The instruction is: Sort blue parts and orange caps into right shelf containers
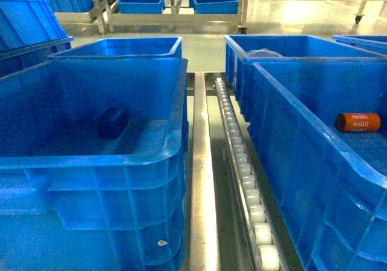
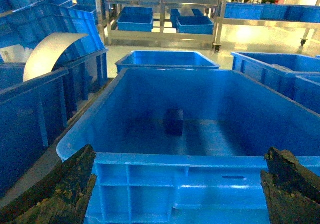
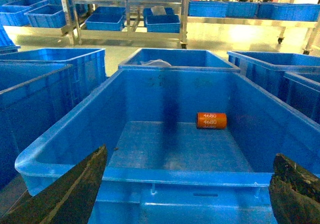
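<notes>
One orange cap (image 1: pixel 358 122) marked "4680" lies on its side on the floor of the near right shelf container (image 1: pixel 302 111). In the right wrist view the orange cap (image 3: pixel 211 120) rests right of the middle of that crate (image 3: pixel 165 176). My right gripper (image 3: pixel 182 194) hovers open just in front of the crate's near rim, holding nothing. A dark blue part (image 1: pixel 113 123) sits on the floor of the left crate (image 1: pixel 91 162). The left wrist view shows the blue part (image 2: pixel 174 121) mid-floor, with my left gripper (image 2: pixel 177 194) open and empty before the near rim. Neither gripper appears in the head view.
A roller rail (image 1: pixel 242 162) and a metal strip (image 1: pixel 201 180) run between the two near crates. More blue crates stand behind, one holding a pale bag (image 1: pixel 263 53). Metal racks with crates (image 1: pixel 142 2) line the back. A curved white sheet (image 2: pixel 47 54) leans at far left.
</notes>
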